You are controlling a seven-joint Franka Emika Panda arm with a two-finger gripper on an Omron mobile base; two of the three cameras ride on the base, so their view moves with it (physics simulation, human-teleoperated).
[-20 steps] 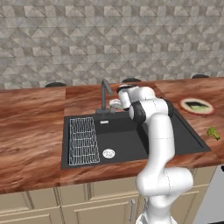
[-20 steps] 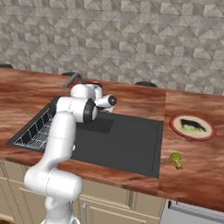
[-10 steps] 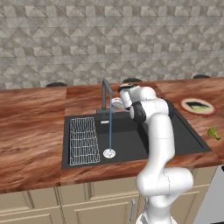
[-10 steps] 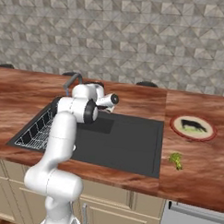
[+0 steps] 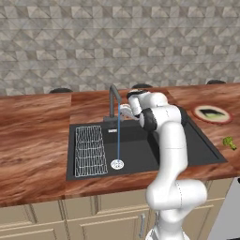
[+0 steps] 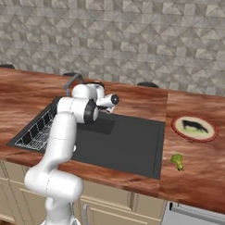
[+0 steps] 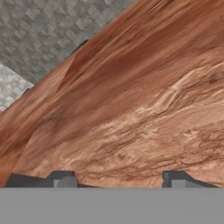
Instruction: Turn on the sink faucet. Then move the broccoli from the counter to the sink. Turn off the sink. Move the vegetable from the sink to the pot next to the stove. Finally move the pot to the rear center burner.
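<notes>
White arm, claw (image 7: 118, 179) beside faucet (image 5: 114, 101)

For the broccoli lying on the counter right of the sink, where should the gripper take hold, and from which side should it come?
Probably from straight above, closing across the middle of the broccoli. It is small, lies low on the wooden counter with bare surface all round, and is clear of the plate behind it and the sink edge. Floret and stalk are too small to tell apart, so aim for the centre.
</notes>
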